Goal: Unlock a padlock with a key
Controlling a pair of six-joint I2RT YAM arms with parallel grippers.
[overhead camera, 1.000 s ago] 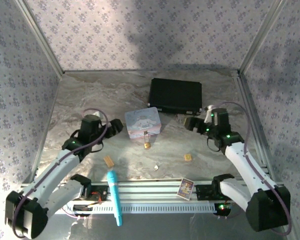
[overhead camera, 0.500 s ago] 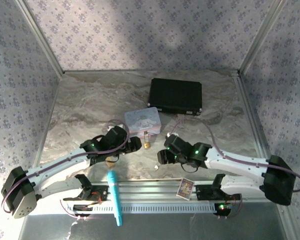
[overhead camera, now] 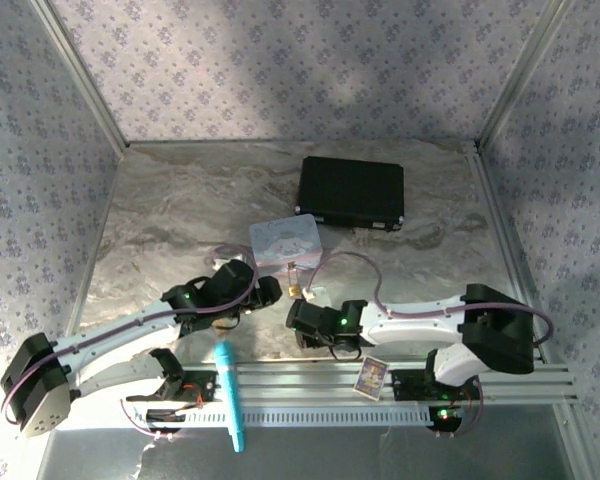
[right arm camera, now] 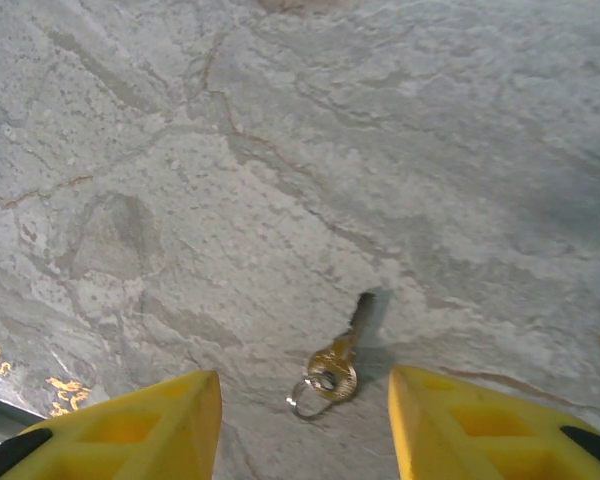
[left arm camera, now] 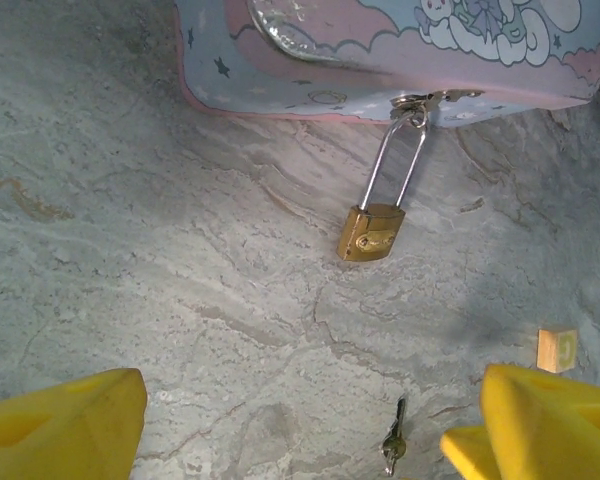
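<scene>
The small brass padlock [left arm camera: 371, 232] lies on the marbled table, its silver shackle [left arm camera: 398, 160] hooked through the clasp of the pastel tin [left arm camera: 400, 50]. In the top view the padlock [overhead camera: 294, 289] sits just in front of the tin [overhead camera: 285, 240]. The key [right arm camera: 338, 365], with a small ring, lies flat on the table between the yellow fingers [right arm camera: 130, 430] of my right gripper [right arm camera: 305, 425]; the jaws are apart and not touching it. My left gripper [left arm camera: 310, 440] stands open, short of the padlock, with the key [left arm camera: 395, 450] near its right finger [left arm camera: 550, 420].
A black case [overhead camera: 351, 192] lies at the back. A teal pen [overhead camera: 227, 395] and a picture card [overhead camera: 371, 375] rest on the front rail. A small tan block [left arm camera: 557, 350] lies right of the padlock. Both grippers [overhead camera: 270, 293] [overhead camera: 298, 322] crowd the table's middle.
Both arms have swung inward from the sides to the table's middle. The right gripper has come down over the key and its jaws have narrowed. The left gripper now faces the padlock.
</scene>
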